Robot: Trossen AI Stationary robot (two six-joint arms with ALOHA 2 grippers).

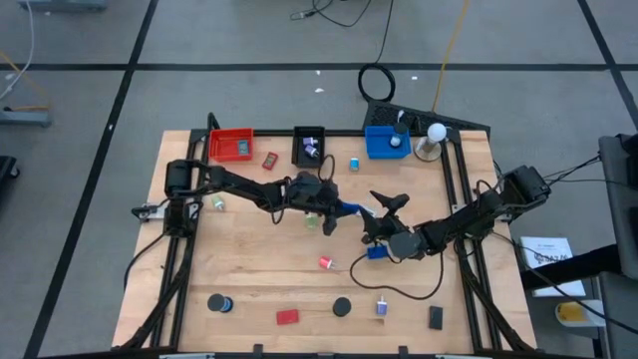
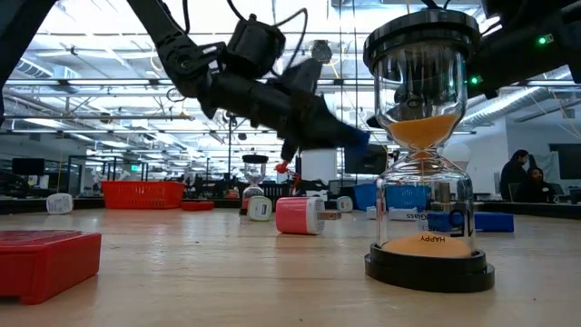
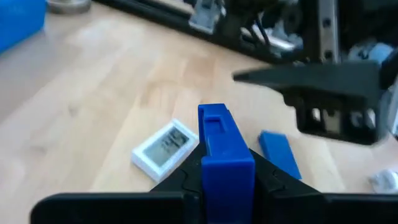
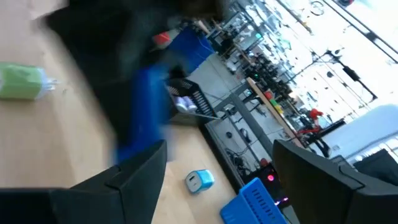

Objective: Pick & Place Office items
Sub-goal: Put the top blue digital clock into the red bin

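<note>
Your left gripper [image 3: 221,177] hung over the middle of the tabletop [image 1: 259,264] with its jaws clenched on a blue block [image 3: 221,146], holding it clear of the wood just beside the right gripper [image 1: 384,211], whose jaws stood released and empty. Below the held block lay a white display unit [image 3: 165,149] and a flat blue piece [image 3: 280,152], while the other office items [image 1: 327,262] sat scattered apart, near 3 trays [image 1: 231,144] at the far edge.

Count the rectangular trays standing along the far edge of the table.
3: a red plastic tray at the left, a black tray in the middle, a blue tray at the right.
</note>
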